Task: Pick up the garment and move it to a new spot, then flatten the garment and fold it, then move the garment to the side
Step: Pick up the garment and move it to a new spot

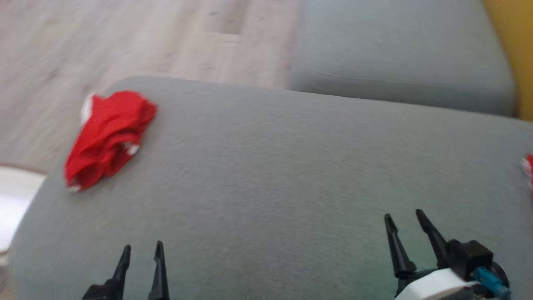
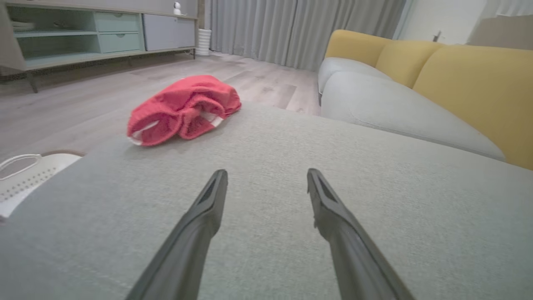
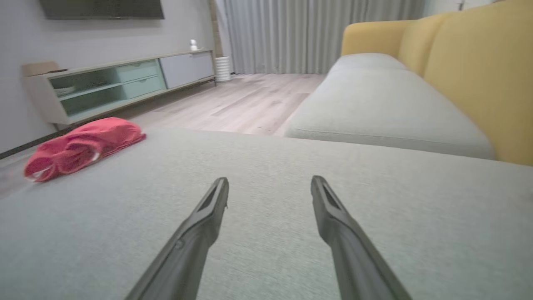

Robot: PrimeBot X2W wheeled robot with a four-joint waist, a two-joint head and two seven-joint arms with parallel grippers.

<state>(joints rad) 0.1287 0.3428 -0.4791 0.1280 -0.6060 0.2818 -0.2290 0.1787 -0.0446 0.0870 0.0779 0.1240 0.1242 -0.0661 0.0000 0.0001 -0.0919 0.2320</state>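
Observation:
A red garment point(image 1: 109, 137) with white trim lies crumpled near the far left edge of the grey sofa cushion point(image 1: 283, 166). It also appears as a bunched heap point(image 2: 183, 109) in the left wrist view and at the far left point(image 3: 81, 146) in the right wrist view. My left gripper point(image 1: 141, 249) hovers open at the lower left, well short of the garment, with nothing between its fingers. Over the cushion at the lower right, my right gripper point(image 1: 403, 218) is open and empty too. Both wrist views show spread fingers above bare cushion, left gripper point(image 2: 266, 177) and right gripper point(image 3: 270, 183).
A second grey seat cushion point(image 1: 399, 54) lies beyond, with a yellow backrest point(image 2: 470, 87) on the right. Wooden floor point(image 1: 125, 37) lies past the cushion's far edge. A white object point(image 2: 25, 175) sits on the floor at the left. A bit of red and white cloth point(image 1: 528, 166) shows at the right edge.

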